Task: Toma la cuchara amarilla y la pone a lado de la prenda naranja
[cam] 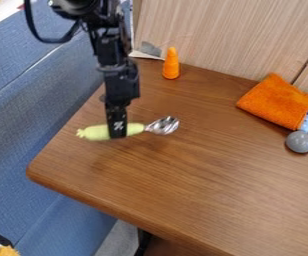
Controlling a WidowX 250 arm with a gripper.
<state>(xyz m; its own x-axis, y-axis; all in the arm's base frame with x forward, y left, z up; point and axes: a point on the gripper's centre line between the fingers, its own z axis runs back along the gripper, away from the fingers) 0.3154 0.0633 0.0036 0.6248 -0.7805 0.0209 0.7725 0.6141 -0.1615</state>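
The gripper (117, 129) hangs over the left part of the wooden table, its tip right at the handle of the yellow spoon (134, 130). The spoon has a pale yellow-green handle pointing left and a metal bowl on the right; the gripper hides the middle of the handle. Whether the spoon is held cannot be told. An orange cloth (275, 101) lies folded at the table's back right, well to the right of the spoon.
An orange cone-shaped object (171, 64) stands near the back edge. A grey ball (299, 142) with a light blue handle lies beside the cloth, partly under it. The wooden table (183, 185) ends at the left beside a blue couch (23, 115); a panel rises behind.
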